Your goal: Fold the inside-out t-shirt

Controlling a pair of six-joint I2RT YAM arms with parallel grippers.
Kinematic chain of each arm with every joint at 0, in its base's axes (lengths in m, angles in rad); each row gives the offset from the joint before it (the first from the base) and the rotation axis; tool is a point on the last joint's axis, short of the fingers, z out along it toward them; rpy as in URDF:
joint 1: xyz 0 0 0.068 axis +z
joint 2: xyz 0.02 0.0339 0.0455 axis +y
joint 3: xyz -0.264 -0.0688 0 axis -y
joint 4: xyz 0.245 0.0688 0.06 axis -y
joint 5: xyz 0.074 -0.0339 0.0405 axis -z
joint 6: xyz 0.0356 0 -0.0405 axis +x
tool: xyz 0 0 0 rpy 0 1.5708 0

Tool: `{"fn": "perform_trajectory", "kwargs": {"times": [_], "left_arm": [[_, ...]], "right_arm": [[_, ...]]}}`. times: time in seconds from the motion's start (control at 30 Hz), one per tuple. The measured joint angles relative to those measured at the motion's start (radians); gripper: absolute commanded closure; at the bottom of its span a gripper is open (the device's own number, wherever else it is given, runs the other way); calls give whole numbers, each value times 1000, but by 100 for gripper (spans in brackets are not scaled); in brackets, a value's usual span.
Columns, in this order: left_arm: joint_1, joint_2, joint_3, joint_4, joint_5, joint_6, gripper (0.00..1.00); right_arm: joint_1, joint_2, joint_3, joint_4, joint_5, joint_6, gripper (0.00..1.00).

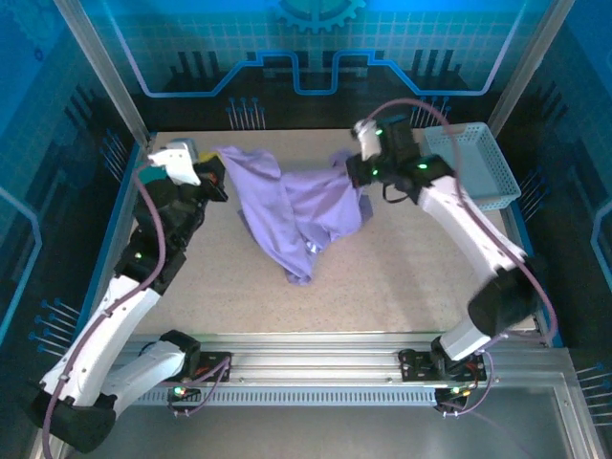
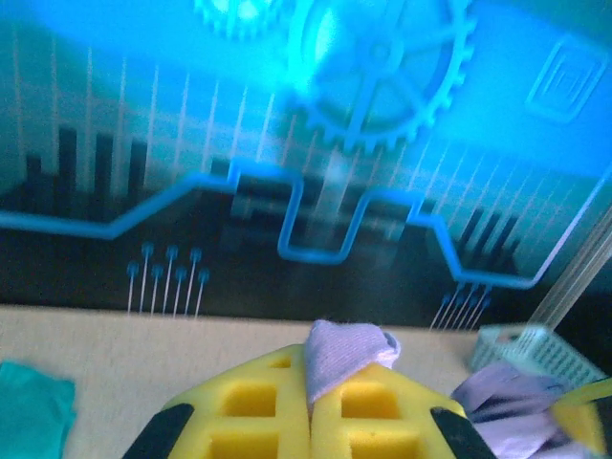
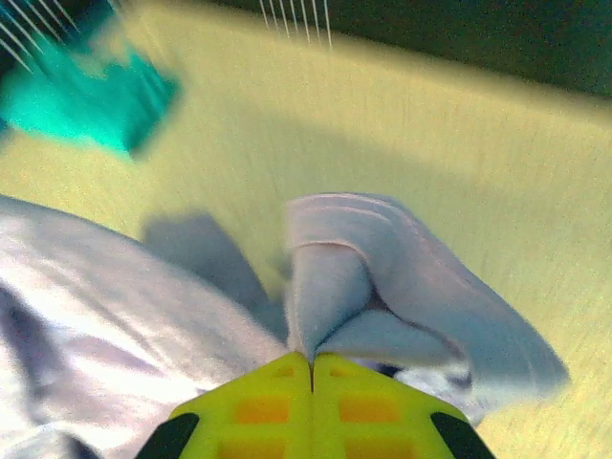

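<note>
Over the speckled worktop [image 1: 402, 277] the t-shirt [image 1: 296, 210] looks soft, light and prone to slump; left jaws and right jaws each pinch bunched cloth, though hems would likely hold better

Blurred teal cloth [image 3: 86, 96]; t-shirt [image 3: 115, 316] cropped at edge

White-and-black arms [image 1: 115, 306], purple cables [image 1: 156, 239], small green lights [image 1: 141, 254], yellow cut-out jaws with black edges.

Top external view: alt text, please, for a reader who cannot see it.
A crumpled lavender t-shirt spans between the left pincer and right pincer, each shut on an edge, its middle sagging over the table. A pale basket sits far right.
</note>
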Motion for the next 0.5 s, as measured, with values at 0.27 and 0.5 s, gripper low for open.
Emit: {"fn": "perform_trajectory", "kwargs": {"times": [0.27, 0.5], "left_arm": [[92, 35, 154, 93, 131, 19, 100], [138, 97, 146, 106, 230, -9, 100]], "right_arm": [[2, -253, 32, 97, 35, -74, 100], [2, -218, -106, 85, 124, -61, 100]]}}
